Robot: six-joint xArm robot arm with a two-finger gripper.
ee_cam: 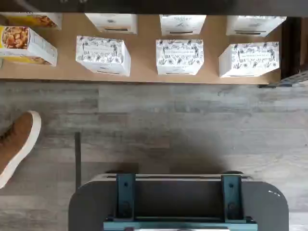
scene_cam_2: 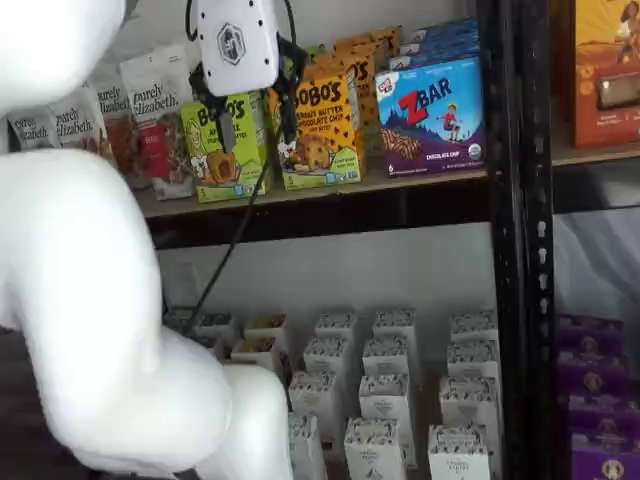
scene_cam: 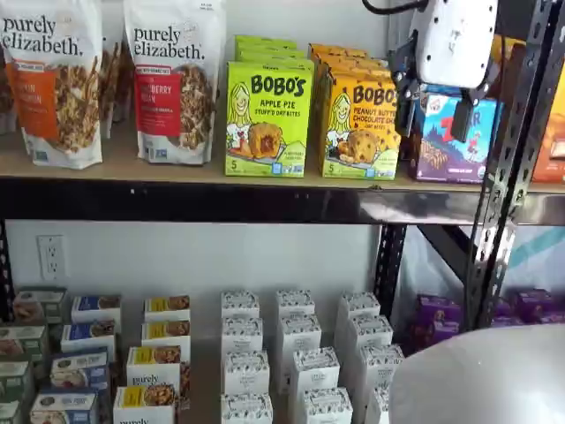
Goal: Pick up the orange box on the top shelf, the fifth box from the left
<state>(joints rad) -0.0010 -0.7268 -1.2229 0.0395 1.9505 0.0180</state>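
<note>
1. Gripper (scene_cam_2: 257, 125) is hanging in front of the top shelf (scene_cam: 221, 201), white body up top, two black fingers (scene_cam_2: 222, 128) pointing down with a clear gap between them. Open, moderately wide.
2. It is holding nothing. Fingers are sitting in front of the cartons, apparently not touching any, though depth is hard to judge from these angles.
3. In a shelf view the gripper (scene_cam: 434, 110) is showing side-on, overlapping the orange box's right edge and the ZBar box (scene_cam: 450, 141).
4. The orange box (scene_cam: 360, 124) is standing upright at the front edge of the top shelf, more identical cartons stacked in a row behind it.
5. Green Apple Pie carton (scene_cam: 267, 117) is sitting just beside it on its left; ZBar box on its right.
6. Purely Elizabeth granola bags (scene_cam: 172, 79) are standing further left on the same board.
7. Lower level is carrying rows of small white boxes (scene_cam: 296, 340), with purple boxes (scene_cam: 437, 316) off to the right past the black upright (scene_cam: 505, 168).
8. Wrist view is looking down at white patterned boxes (ee_cam: 179, 57) on a tan board, grey wood-plank floor (ee_cam: 192, 125) in front of it.
9. A brown shoe with white sole (ee_cam: 17, 144) is standing on that floor; dark mount with teal brackets (ee_cam: 178, 204) is filling the near edge.
</note>
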